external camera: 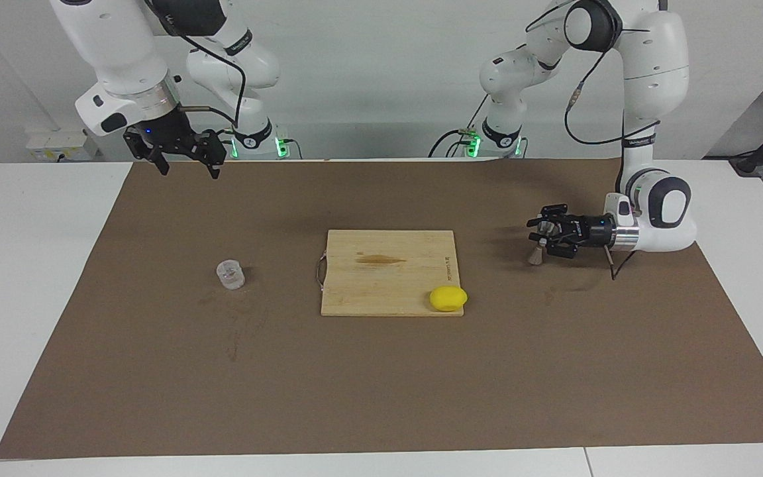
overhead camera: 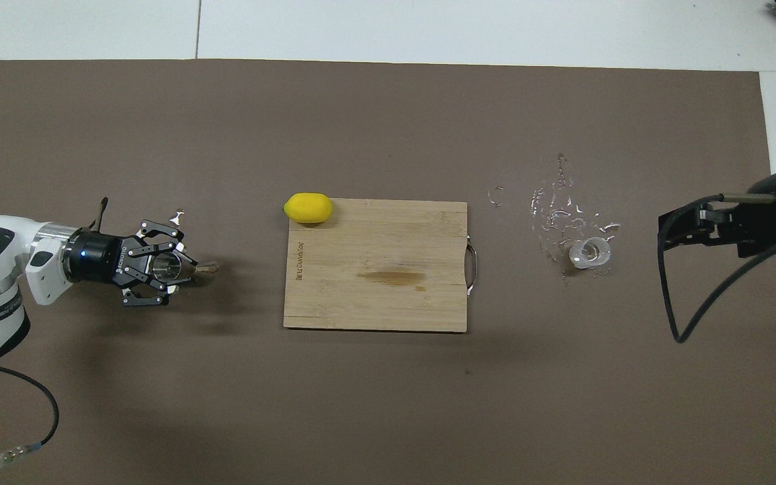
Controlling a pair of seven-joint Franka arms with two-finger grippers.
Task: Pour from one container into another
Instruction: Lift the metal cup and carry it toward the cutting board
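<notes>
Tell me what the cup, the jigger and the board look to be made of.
Cup: clear glass or plastic; the mat shows through it. Jigger, in the left gripper: silvery polished metal, with bright reflections. Cutting board: pale matte wood, probably bamboo, with visible strips.

Middle of worktop: a wooden cutting board (external camera: 388, 271) lay flat, a low obstacle.
Board's corner: a lemon (external camera: 448, 298) sat there, toward the left arm's end.
Around glass cup (external camera: 230, 274): brown mat (external camera: 381, 384) splashed with clear liquid.
Mat's edge farthest from robots: open.
</notes>
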